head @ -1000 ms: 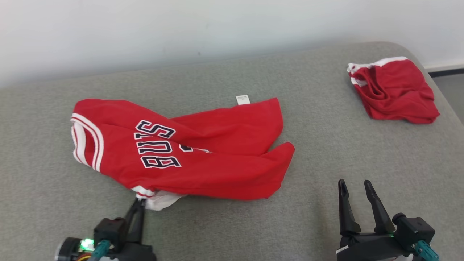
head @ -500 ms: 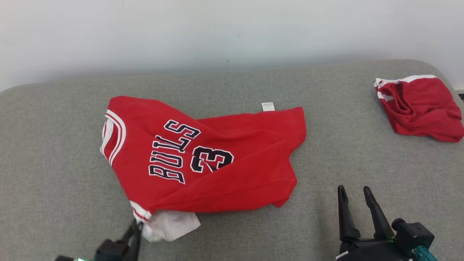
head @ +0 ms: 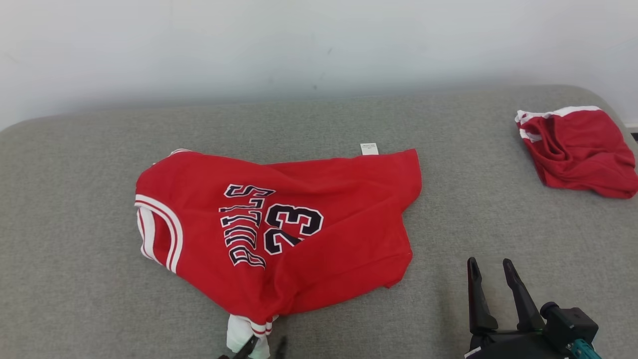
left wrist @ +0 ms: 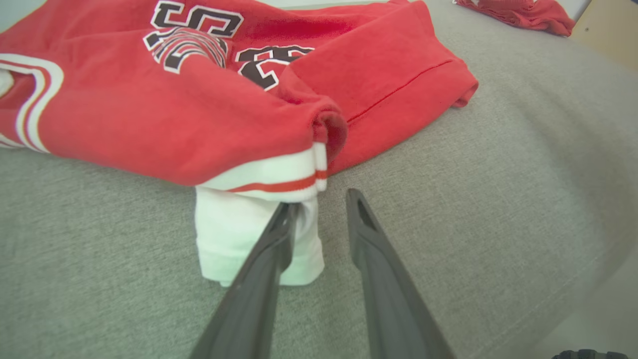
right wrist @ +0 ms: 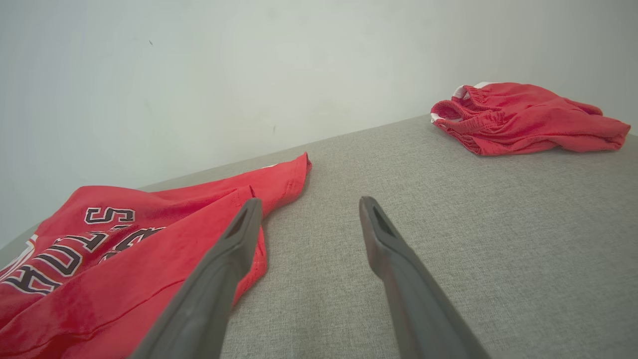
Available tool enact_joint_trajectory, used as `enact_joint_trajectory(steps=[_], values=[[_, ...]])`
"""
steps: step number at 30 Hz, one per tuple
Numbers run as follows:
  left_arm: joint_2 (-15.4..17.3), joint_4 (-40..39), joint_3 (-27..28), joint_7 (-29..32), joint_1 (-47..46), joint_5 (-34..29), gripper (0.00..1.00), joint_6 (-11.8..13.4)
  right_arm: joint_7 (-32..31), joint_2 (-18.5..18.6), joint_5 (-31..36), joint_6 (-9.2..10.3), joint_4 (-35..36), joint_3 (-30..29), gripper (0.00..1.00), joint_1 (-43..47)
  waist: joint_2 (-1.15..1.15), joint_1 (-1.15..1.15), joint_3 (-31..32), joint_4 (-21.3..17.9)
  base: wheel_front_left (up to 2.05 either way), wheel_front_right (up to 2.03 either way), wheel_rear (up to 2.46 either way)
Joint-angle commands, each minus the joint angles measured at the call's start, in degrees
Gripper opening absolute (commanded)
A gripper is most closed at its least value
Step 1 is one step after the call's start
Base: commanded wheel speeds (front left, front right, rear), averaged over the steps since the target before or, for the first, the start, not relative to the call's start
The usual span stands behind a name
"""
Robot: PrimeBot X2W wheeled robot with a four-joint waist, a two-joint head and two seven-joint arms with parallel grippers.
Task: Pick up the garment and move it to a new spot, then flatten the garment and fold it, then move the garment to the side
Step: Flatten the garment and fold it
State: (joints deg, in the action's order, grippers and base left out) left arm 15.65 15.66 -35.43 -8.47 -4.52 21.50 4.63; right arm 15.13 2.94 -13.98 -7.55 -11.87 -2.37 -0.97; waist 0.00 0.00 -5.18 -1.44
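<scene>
The grey padded surface point(head: 448, 124) takes up most of what I can see, running back to a pale wall. The red jersey point(head: 299, 224), the task's garment, lies a little left of its middle, lettering and number facing up. It is rumpled, with one fold humped over the near edge and the hem on the right side curling. A second red garment point(head: 578, 149) sits bunched at the far right corner, well apart from the jersey.

The right end effector point(head: 489, 260) hovers over bare fabric to the right of the jersey with its fingers spread wide and nothing between them. The left end effector point(left wrist: 321, 199) is at the jersey's near edge. Its fingers stand partly open, one tip resting against a white flap point(left wrist: 224, 234) that pokes out under the striped trim, and the other is clear of the cloth. It is clamping nothing.

To me the jersey looks set down and ready for flattening. That should go best if each arm takes an outer edge, left at the trim and right at the curled hem, pinching through both layers. They should then draw apart low over the surface so the hump pulls out rather than rolling. The white flap needs tucking back under first, or it may crease beneath. A small white tag point(head: 369, 148) marks the far edge, handy for squaring up.
</scene>
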Motion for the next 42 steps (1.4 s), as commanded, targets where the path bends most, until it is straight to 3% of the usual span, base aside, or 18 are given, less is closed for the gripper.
enact_joint_trajectory(steps=[1,7,18,25,30,42], values=[[-0.6,0.5,-0.4,-1.2,-0.7,-0.1,1.00,-0.4,0.0,-0.2,0.3,0.16,0.1,-0.2,1.00,0.6,0.00,0.00,0.3,0.8,0.00,0.00,0.00],[-1.7,-2.5,0.1,-4.2,-1.0,0.3,1.00,0.0,0.0,-0.1,0.4,0.16,0.4,-0.4,1.00,1.0,0.00,0.00,0.3,3.0,0.00,0.00,0.00],[1.9,-10.2,5.0,-6.0,1.3,0.8,1.00,2.6,0.0,-0.1,0.2,0.16,0.0,0.0,1.00,0.4,0.00,0.00,-0.2,3.4,0.00,0.00,0.00],[3.1,-9.7,5.0,-2.6,2.7,1.9,1.00,3.0,0.0,-0.1,0.1,0.16,0.3,-0.1,1.00,0.4,0.00,0.00,-0.7,2.7,0.00,0.00,0.00],[3.1,-10.4,7.2,-4.4,2.8,3.3,1.00,3.4,0.0,-0.2,-0.1,0.16,0.3,-0.4,1.00,0.2,0.00,0.00,-1.1,2.7,0.00,0.00,0.00],[9.5,-0.8,16.3,-3.8,-6.1,7.5,1.00,1.7,0.0,-0.1,0.4,0.16,-0.2,0.3,1.00,-1.4,0.00,0.00,-3.6,-1.2,0.00,0.00,0.00]])
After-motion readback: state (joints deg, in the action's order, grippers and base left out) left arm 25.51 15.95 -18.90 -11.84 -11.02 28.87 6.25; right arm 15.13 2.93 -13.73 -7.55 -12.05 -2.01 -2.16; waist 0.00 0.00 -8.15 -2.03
